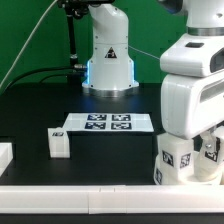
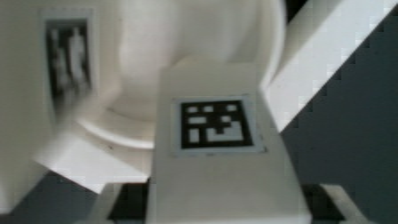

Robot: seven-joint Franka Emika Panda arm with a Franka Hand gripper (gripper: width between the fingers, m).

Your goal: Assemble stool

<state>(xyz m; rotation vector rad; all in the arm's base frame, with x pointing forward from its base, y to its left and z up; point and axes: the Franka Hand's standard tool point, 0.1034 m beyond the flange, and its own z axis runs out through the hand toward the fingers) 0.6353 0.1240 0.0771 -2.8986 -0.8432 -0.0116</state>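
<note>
Now clenched: pincer closed on a stool leg beside the seat disc

Seen through the wrist view, the pincer (image 2: 221, 204) is closed on a white block leg (image 2: 217, 125). The leg is gripped between the dark fingers (image 2: 125, 205), with its square black-and-white tag turned toward the camera. Just behind the gripped leg, the rounded white wall of the seat disc (image 2: 169, 60) is seen. Whether the leg and the disc are touching cannot be told.

In the exterior view, the arm (image 1: 190, 95) is lowered over the corner of the black desk (image 1: 40, 110) that lies nearest the camera on the exterior view's right. Tagged white parts are gathered beneath it, just inside the white border rail (image 1: 80, 190). From this side those parts cannot be told apart.

A second leg (image 1: 58, 143) rests on the desk toward the exterior view's left, well apart from the pincer and near one end of the marker board (image 1: 110, 122). The marker board lies flat near the middle of the desk. A further white block (image 1: 4, 155) is cut off at the exterior view's left.
</note>
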